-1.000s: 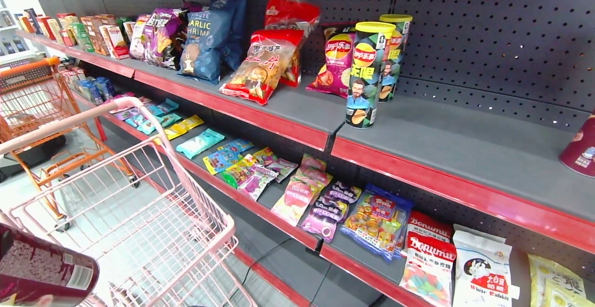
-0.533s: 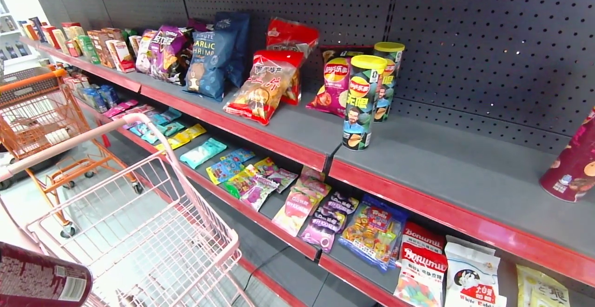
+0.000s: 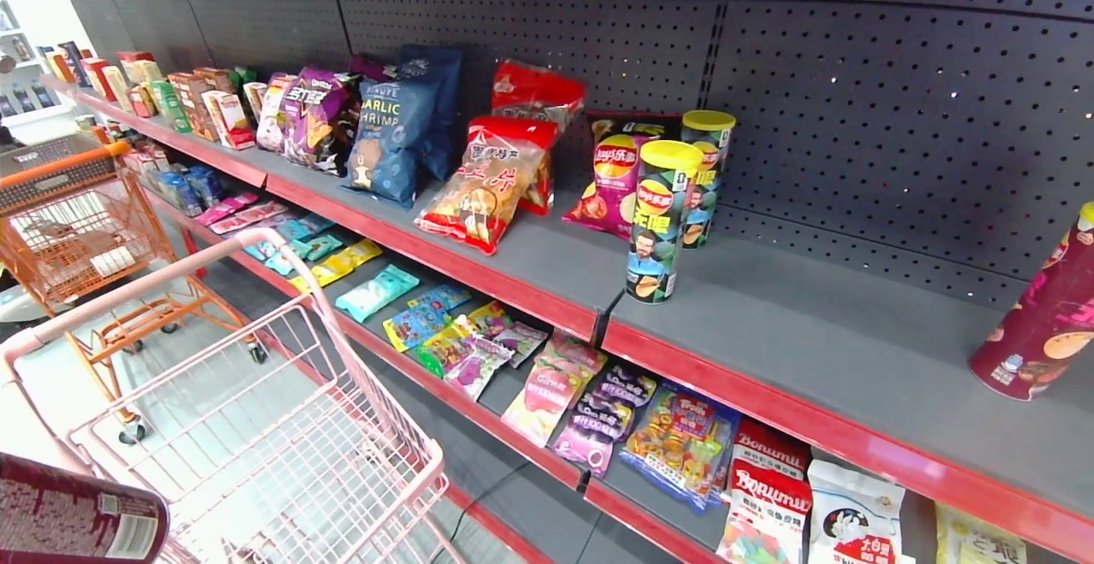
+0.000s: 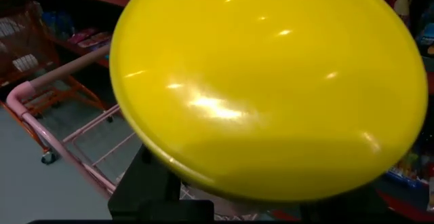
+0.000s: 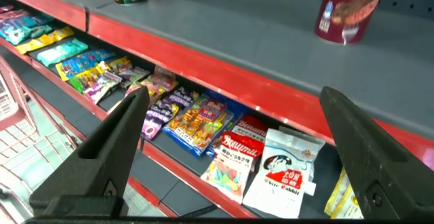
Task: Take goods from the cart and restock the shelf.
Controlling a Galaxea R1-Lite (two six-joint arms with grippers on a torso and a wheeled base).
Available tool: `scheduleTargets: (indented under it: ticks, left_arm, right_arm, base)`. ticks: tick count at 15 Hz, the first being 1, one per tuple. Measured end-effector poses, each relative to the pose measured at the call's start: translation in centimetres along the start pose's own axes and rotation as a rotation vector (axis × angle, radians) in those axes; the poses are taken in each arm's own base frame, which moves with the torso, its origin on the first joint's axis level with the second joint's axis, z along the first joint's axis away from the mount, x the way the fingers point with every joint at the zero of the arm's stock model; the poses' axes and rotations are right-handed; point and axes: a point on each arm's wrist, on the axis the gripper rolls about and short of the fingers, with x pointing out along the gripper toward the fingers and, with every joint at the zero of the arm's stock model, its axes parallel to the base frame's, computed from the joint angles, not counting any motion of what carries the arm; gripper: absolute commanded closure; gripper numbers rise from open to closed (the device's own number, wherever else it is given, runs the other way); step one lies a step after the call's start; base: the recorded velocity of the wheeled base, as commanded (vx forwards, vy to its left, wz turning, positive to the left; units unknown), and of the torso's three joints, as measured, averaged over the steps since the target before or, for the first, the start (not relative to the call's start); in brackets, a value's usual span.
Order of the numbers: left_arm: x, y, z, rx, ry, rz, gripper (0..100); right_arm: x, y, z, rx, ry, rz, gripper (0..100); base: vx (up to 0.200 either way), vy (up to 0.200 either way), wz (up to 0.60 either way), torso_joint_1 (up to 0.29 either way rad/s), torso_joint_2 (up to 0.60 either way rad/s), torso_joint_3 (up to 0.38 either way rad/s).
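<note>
Now left tool [image 4: 239, 200] clamps can [image 4: 271, 81]; right tool [image 5: 235, 98] gaping.

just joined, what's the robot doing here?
It is restocking from the pink cart. The left gripper holds a dark red can with a yellow lid, low beside the cart and not yet at the shelf. The right gripper is open with nothing in it, in front of the shelves. A matching dark red can already stands at the right end of the shelf.
</note>
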Motion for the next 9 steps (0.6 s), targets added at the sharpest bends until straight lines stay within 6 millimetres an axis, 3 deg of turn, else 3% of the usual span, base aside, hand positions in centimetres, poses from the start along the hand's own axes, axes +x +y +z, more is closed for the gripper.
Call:
scheduleTargets:
  ticks: [9]
  left_arm:
    - [-0.11,-0.02,-0.24,0.001,0.000,0.002,100]
  right_arm:
    - [0.00,0.00,0.01,0.001,-0.001,0.000,0]
  base:
    - [0.000,0.000,0.00,0.154,-0.34,-0.182]
